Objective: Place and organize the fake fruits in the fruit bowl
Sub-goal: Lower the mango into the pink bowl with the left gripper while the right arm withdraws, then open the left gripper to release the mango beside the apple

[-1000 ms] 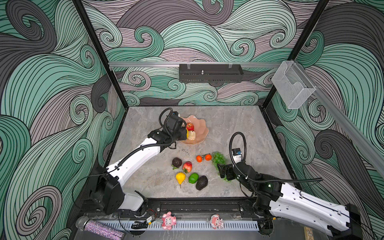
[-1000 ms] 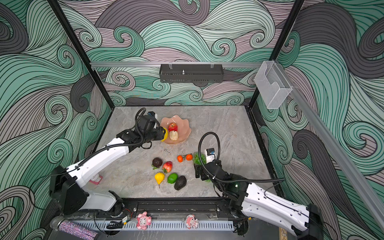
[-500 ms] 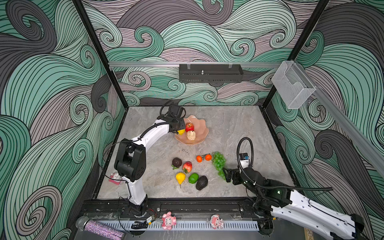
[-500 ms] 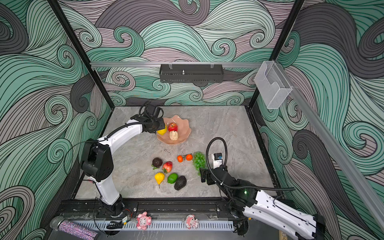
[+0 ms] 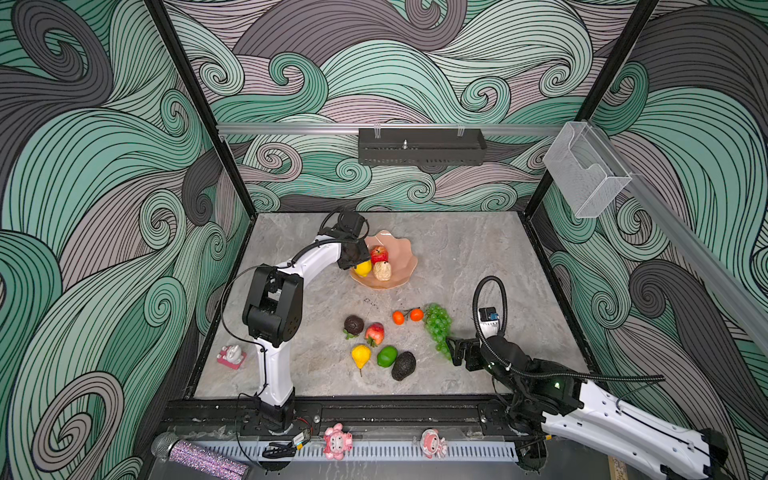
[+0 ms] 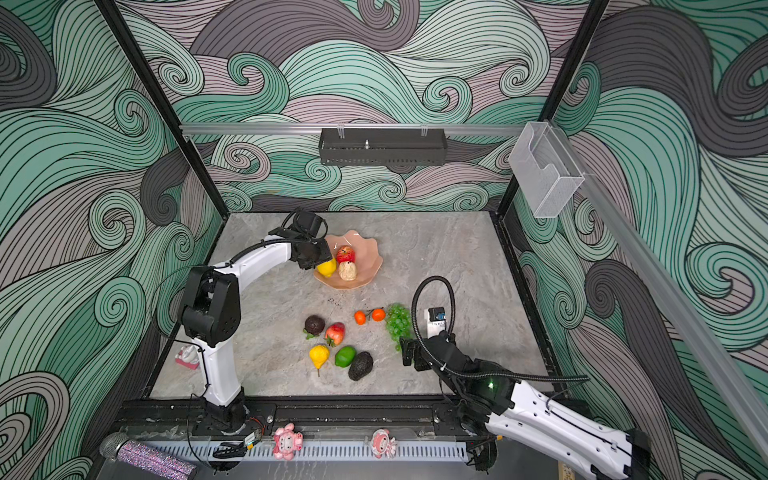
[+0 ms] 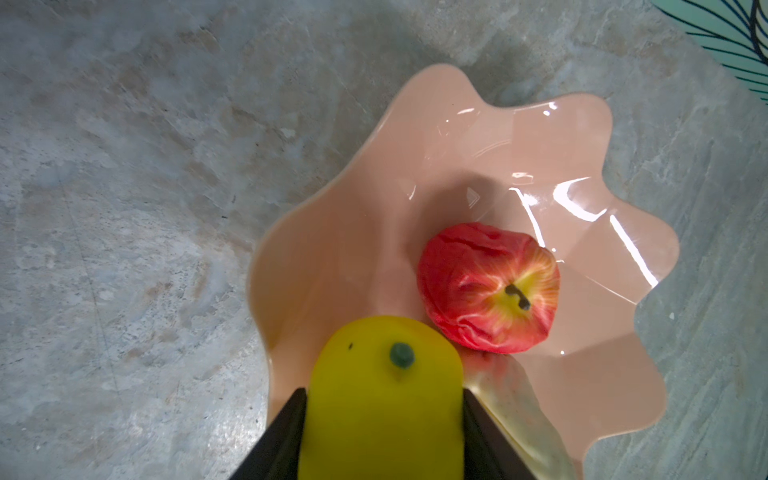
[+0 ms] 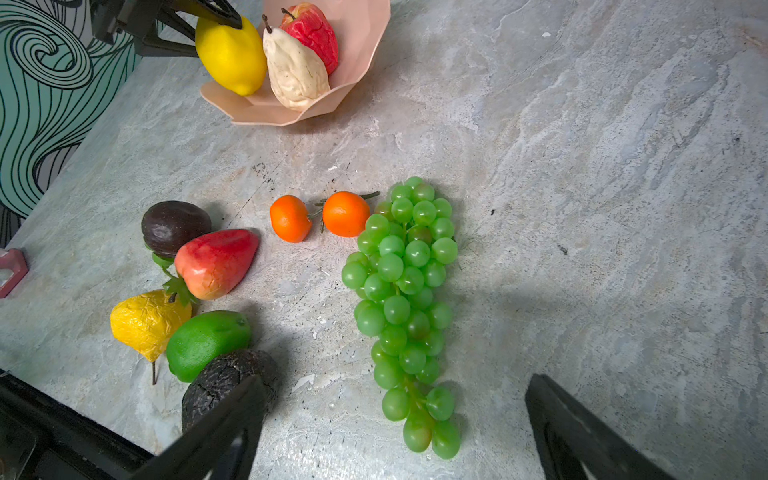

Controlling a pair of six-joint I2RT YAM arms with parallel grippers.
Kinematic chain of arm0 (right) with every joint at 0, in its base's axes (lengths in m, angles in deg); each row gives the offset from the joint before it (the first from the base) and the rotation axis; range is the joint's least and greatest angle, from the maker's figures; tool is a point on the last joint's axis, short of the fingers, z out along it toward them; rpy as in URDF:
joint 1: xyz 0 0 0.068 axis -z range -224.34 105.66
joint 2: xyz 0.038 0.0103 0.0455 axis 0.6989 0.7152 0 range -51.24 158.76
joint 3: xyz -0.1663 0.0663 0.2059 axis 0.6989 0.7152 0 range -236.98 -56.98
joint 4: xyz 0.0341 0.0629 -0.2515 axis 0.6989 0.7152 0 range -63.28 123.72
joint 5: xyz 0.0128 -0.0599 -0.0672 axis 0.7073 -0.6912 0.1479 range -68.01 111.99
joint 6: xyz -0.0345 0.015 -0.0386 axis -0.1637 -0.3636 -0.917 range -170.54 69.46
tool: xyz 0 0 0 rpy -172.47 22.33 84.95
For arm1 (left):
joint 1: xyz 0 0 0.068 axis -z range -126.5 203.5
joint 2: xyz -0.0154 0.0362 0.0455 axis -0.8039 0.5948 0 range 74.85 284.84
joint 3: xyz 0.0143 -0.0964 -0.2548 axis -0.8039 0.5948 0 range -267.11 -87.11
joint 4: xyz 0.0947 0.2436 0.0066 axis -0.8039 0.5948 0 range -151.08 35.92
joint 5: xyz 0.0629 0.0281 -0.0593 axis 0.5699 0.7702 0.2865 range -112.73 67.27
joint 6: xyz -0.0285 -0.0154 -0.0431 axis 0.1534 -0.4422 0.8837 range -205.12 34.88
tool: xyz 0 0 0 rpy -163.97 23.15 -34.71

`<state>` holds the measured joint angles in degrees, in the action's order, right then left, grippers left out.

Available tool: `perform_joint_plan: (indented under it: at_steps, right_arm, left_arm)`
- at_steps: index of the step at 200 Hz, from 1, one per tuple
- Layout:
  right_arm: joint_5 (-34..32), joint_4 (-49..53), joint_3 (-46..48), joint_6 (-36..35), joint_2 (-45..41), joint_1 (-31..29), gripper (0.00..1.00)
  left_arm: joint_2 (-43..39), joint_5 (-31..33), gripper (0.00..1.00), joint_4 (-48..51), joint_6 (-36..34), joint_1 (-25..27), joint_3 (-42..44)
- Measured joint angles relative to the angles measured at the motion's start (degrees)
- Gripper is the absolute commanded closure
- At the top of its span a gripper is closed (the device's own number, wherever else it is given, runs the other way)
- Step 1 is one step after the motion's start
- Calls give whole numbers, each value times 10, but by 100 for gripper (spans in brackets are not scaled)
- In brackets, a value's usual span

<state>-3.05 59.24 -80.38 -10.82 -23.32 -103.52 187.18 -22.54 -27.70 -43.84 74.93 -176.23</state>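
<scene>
The peach-pink fruit bowl [image 5: 405,249] [image 7: 478,145] stands at the back middle of the table. It holds a red apple [image 5: 378,253] [image 7: 486,286] and a pale pear [image 5: 382,271] [image 8: 295,70]. My left gripper [image 5: 359,262] [image 7: 383,391] is shut on a yellow lemon [image 5: 363,267] [image 7: 384,399] at the bowl's left side, beside the pear. Green grapes [image 5: 437,324] [image 8: 399,291], two oranges [image 5: 398,318], a strawberry [image 5: 375,332], a yellow pear [image 5: 361,355], a lime [image 5: 387,356], an avocado [image 5: 403,365] and a dark round fruit [image 5: 353,324] lie on the table. My right gripper [image 5: 451,351] [image 8: 392,384] is open above the grapes' tail end.
A pink figurine [image 5: 232,356] sits near the table's left edge. A clear box [image 5: 586,174] hangs on the right wall and a black shelf [image 5: 422,146] on the back rail. Two pink figurines [image 5: 337,440] and a glitter microphone [image 5: 199,457] lie along the front rail.
The left arm has lowered its gripper and carried the lemon from the bowl's left edge into its left side. The right gripper has drawn back a little towards the grapes' tail, still open.
</scene>
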Motion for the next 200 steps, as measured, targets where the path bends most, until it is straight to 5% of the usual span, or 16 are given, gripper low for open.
perform_joint_plan:
  at_steps: [79, 200]
  right_arm:
    - [0, 0, 6, 13, 0, 0, 2]
    - [4, -1, 6, 13, 7, 0, 2]
  left_arm:
    - [20, -24, 45, -11, 10, -6, 0]
    - [34, -43, 28, -21, 19, -8, 0]
